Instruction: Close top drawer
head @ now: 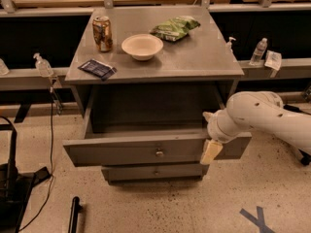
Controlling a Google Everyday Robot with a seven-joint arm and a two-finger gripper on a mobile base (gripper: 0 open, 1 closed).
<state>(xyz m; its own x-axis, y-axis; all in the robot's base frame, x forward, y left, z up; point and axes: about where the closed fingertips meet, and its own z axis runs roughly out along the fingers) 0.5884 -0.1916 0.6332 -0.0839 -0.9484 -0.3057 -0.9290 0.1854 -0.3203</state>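
Cream hand (211, 151) sits against the front of the top drawer (131, 152), right of its knob (159, 153); apart or together, I cannot tell. The drawer stands pulled out under the bench (204, 57). On top: can (102, 33), bowl (142, 46), green packet (176, 27); no writing legible.

We lose the white robot arm (262, 115) at the right edge; its claw (210, 140), at the front panel's right end, hides part of the grey wooden top drawer (121, 152).
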